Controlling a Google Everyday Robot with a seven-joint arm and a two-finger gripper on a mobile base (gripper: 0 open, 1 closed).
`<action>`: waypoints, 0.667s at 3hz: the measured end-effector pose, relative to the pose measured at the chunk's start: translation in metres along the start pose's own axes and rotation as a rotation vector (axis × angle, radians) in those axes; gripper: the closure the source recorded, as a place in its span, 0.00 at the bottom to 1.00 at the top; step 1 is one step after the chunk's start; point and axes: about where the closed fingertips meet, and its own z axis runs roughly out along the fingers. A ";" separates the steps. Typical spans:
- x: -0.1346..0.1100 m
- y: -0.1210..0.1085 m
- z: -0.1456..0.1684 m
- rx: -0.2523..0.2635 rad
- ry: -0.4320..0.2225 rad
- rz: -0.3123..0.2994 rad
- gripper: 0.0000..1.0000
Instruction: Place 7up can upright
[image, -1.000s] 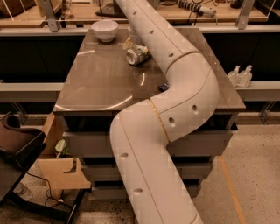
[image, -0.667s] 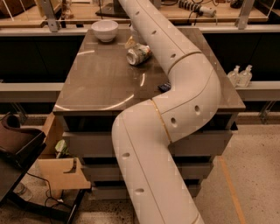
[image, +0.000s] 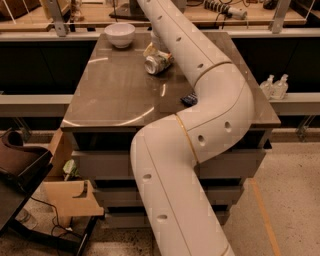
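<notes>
The 7up can (image: 156, 64), silvery with faint green marks, lies tilted on its side on the far half of the brown table (image: 115, 95), its end facing the near left. My gripper (image: 154, 50) is right at the can's far side, touching or nearly touching it, and is mostly hidden behind my white arm (image: 200, 75). The arm reaches in from the lower front, bends over the table's right side and runs to the can.
A white bowl (image: 120, 34) stands at the far left corner of the table. A dark blue snack packet (image: 189, 99) lies by the arm's elbow. Two clear bottles (image: 274, 86) stand off to the right. A cardboard box (image: 70, 196) and a dark chair (image: 17, 165) sit on the floor at the left.
The arm's elbow has drifted slightly to the right. The can and the gripper stay in about the same spot.
</notes>
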 end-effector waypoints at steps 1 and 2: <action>0.004 0.005 0.009 -0.017 0.020 -0.009 0.00; 0.009 0.011 0.017 -0.027 0.033 -0.020 0.17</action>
